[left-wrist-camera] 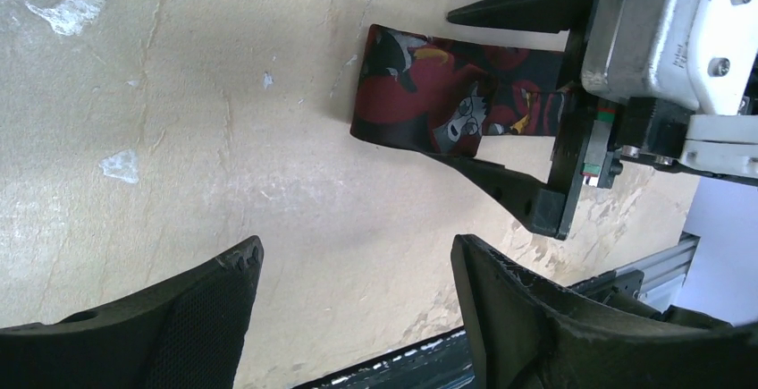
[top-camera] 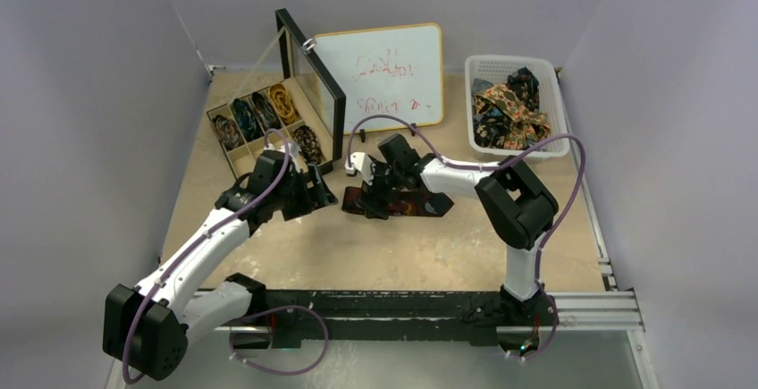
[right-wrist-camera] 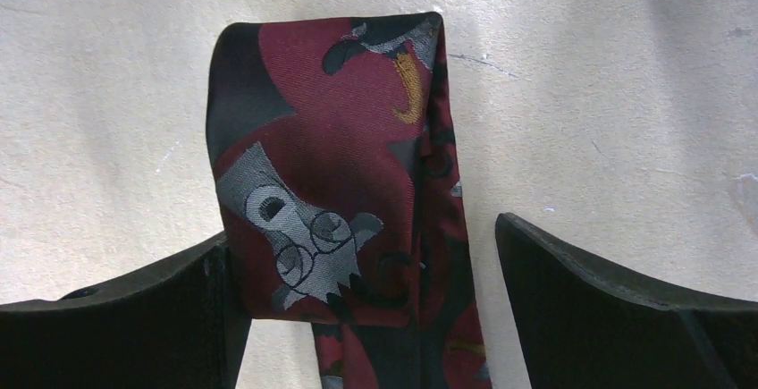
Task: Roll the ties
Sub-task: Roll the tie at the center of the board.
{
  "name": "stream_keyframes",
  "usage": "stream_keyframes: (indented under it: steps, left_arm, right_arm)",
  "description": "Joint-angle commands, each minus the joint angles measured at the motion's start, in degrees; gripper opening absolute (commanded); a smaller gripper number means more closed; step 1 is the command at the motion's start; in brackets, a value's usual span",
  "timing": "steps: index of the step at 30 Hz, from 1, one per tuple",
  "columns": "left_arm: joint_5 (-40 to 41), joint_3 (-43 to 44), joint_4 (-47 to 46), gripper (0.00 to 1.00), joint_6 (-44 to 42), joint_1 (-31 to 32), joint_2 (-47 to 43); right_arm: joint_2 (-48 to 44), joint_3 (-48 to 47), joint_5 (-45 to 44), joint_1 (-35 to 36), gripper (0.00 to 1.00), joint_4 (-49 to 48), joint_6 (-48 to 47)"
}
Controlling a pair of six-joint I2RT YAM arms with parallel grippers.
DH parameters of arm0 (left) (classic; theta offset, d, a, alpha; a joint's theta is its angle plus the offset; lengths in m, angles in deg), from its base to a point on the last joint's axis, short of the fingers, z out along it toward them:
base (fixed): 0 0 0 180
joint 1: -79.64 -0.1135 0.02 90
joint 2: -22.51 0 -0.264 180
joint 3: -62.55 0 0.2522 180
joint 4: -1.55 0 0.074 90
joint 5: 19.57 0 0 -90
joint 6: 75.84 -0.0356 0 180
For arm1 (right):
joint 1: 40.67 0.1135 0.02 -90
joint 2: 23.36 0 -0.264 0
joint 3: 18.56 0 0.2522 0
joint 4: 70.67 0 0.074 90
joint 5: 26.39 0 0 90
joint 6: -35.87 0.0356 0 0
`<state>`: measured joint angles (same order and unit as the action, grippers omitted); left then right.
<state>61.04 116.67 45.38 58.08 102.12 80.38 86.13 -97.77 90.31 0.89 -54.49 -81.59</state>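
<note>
- A dark maroon tie with grey and orange figures lies flat on the worktop, in front of the whiteboard on the side towards the arm bases.
- The end of this tie nearer the whiteboard's left edge is folded back over itself, giving a doubled, rounded edge. The remainder runs off beneath the right arm.
- The right tool hangs over that folded end in front of the whiteboard, its jaws wide apart and clamped on nothing.
- The fold sits between the right tool's fingers. The fabric's edge overlaps one finger, though whether they actually touch cannot be told. Bare worktop shows between the tie and the other finger.
- The left tool is raised over bare worktop in front of the whiteboard's left edge. Its jaws are apart and nothing is between them.
- The left tool's fingers point towards the fold, near it but not touching.
- A wooden box with compartments stands to the left of the whiteboard, and rolled ties sit in the compartments, one of them gold.
- The box's black-framed lid stands upright against the whiteboard's left edge.
- A white basket stands to the right of the whiteboard. It holds loose ties, orange-brown floral and dark ones, heaped together.
</note>
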Motion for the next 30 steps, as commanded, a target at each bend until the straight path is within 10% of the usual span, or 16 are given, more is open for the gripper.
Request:
stream_keyframes:
  steps: [1, 16, 30]
  left_arm:
    - [-1.0, -0.7, -1.1, 0.75, -1.4, -0.6, -1.0]
    - [-0.8, -2.5, -0.4, 0.75, -0.9, -0.9, -2.1]
    - [-3.5, -10.1, -2.5, 0.75, 6.1, -0.9, -6.8]
  right_arm:
    - [1.4, -2.4, 0.1, 0.1, 0.97, 6.0, -2.4]
    - [-2.9, 6.4, 1.1, 8.9, 0.6, 1.4, 2.3]
    - [-8.4, 6.4, -4.7, 13.7, 0.83, 0.7, 6.6]
